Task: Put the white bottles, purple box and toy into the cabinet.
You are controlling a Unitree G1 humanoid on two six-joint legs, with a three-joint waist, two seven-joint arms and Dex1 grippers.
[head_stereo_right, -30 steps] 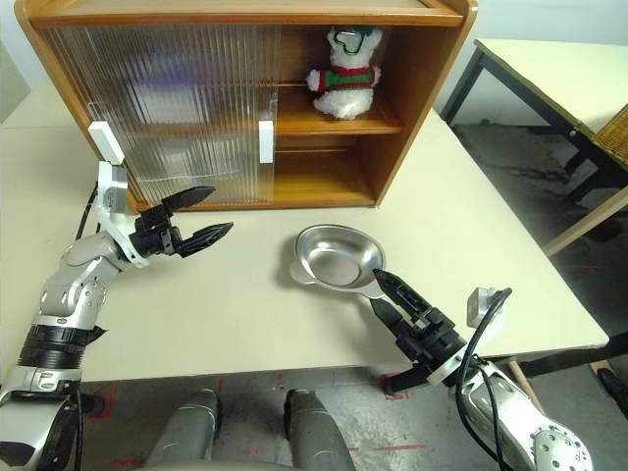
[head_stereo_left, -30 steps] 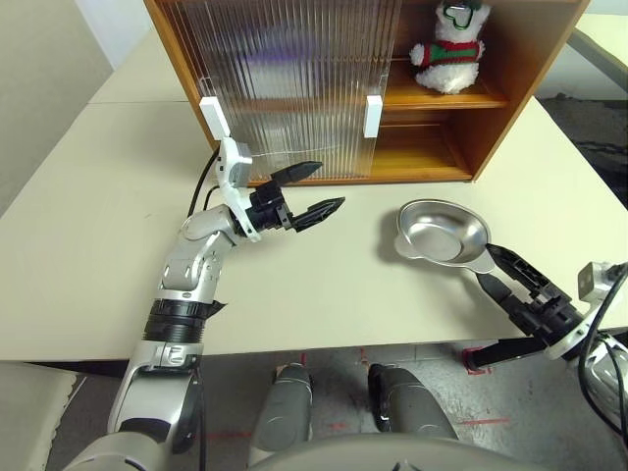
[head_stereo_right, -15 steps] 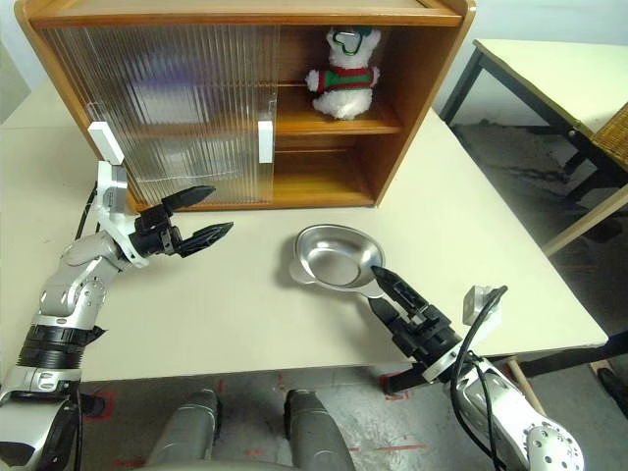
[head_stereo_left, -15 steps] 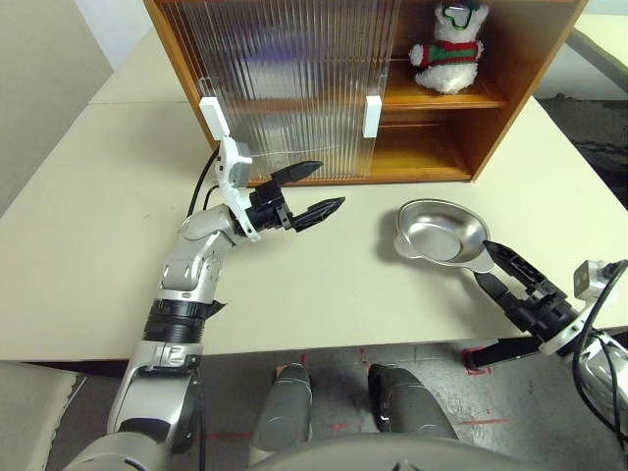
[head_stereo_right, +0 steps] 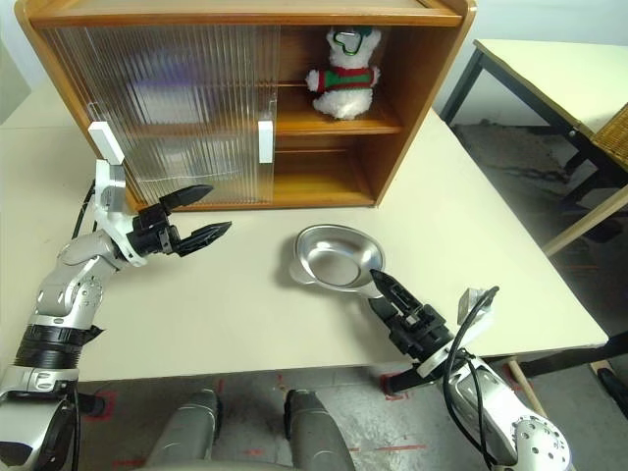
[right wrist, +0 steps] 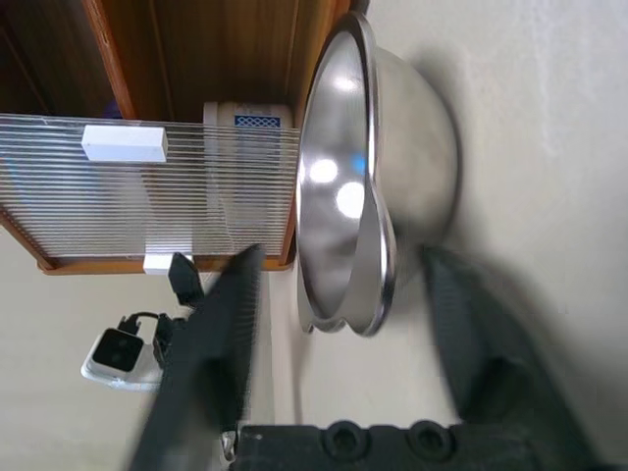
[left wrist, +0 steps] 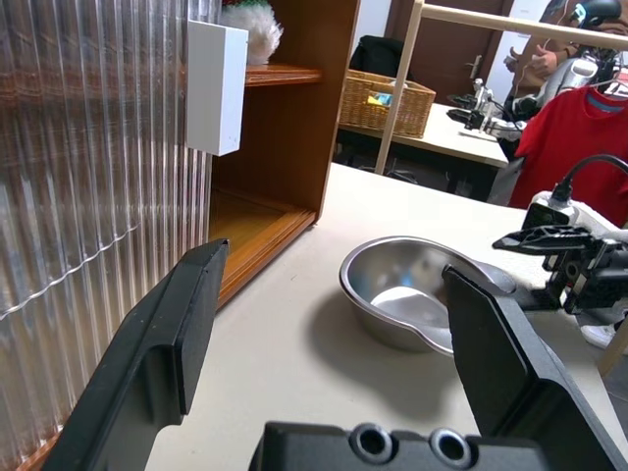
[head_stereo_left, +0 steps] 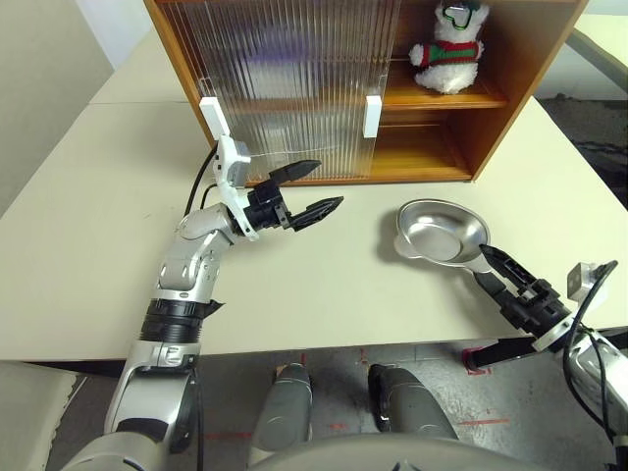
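The toy (head_stereo_left: 447, 46) sits on the upper shelf in the open right half of the cabinet (head_stereo_left: 510, 69), at the far side of the counter (head_stereo_left: 88, 255). A white bottle (right wrist: 247, 147) stands behind a ribbed sliding door (head_stereo_left: 294, 88). The left tool (head_stereo_left: 312, 191) hovers before the doors, spread wide and empty. The right tool (head_stereo_left: 494, 269) is at the near rim of the steel bowl (head_stereo_left: 442, 234); its fingers are blurred, so I cannot tell its state.

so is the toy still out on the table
No, the toy sits on the upper shelf of the cabinet, in its open right side.
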